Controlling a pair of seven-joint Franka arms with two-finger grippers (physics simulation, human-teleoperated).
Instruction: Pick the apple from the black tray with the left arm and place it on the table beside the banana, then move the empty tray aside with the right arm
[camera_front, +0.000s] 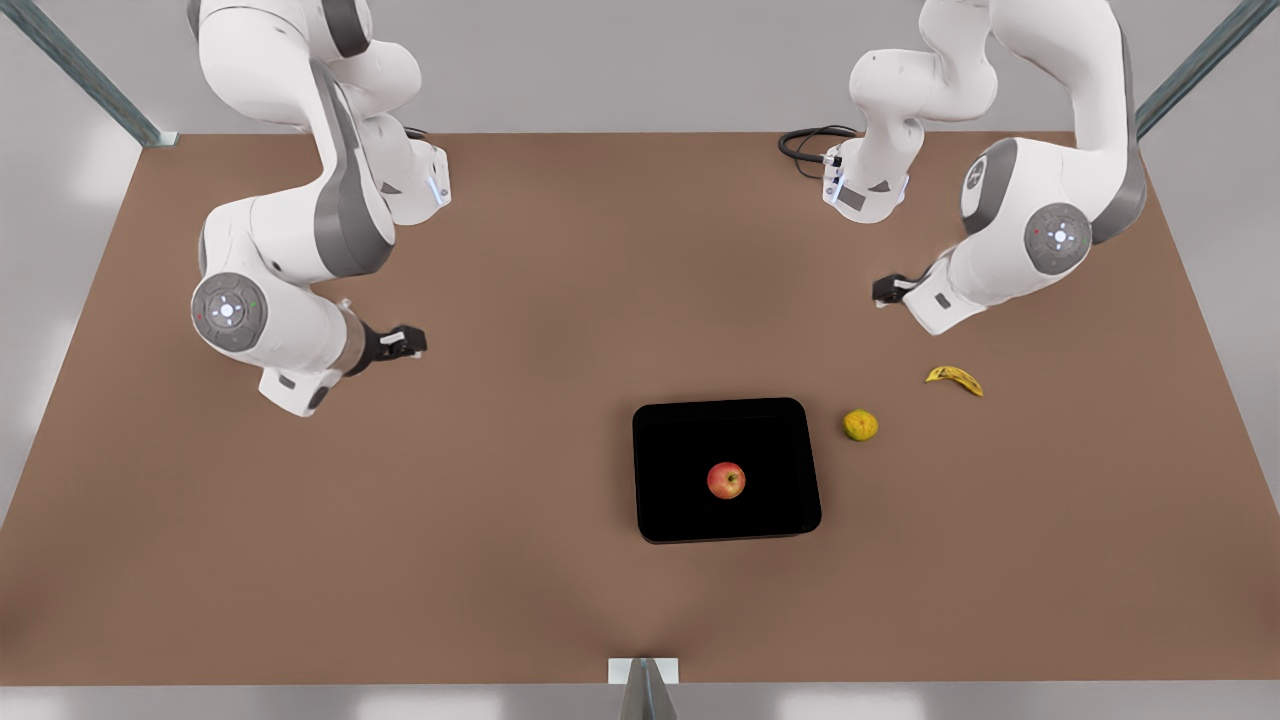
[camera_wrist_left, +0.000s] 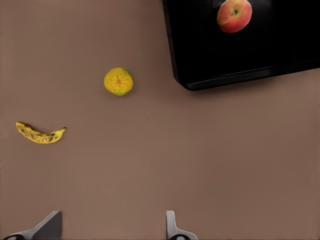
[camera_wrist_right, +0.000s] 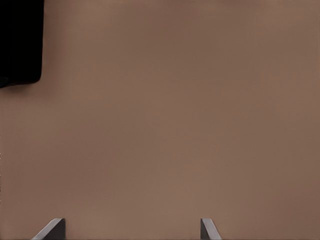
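On my front feed, far left: right gripper (camera_front: 405, 343) hangs above bare table (camera_front: 300, 560), well away from everything. Fingers (camera_wrist_right: 54, 229) spread apart, nothing between them. Its wrist cam looks down on brown tabletop with one corner of the black tray (camera_wrist_right: 20, 45) at the frame edge.

Centre, toward the near edge: black tray (camera_front: 680, 510) flat on the table. The apple (camera_front: 726, 480) sits inside it, roughly mid-tray, stem dimple up. Nothing else in the tray.

Just off the tray's far corner on the front view's right: a lumpy yellow-green fruit (camera_front: 860, 425), close to the rim but not touching. Further right and a bit farther back, the banana (camera_front: 954, 379) lies flat on the table, clear of the lumpy fruit.

Above the banana and toward the back: left gripper (camera_front: 886, 291), hovering over open table, released, holding nothing. Its wrist cam confirms it: fingertips (camera_wrist_left: 172, 227) wide apart, with the banana (camera_wrist_left: 40, 134), lumpy fruit (camera_wrist_left: 118, 81), tray corner (camera_wrist_left: 200, 70) and apple (camera_wrist_left: 234, 15) all ahead of it, none within reach of the fingers.
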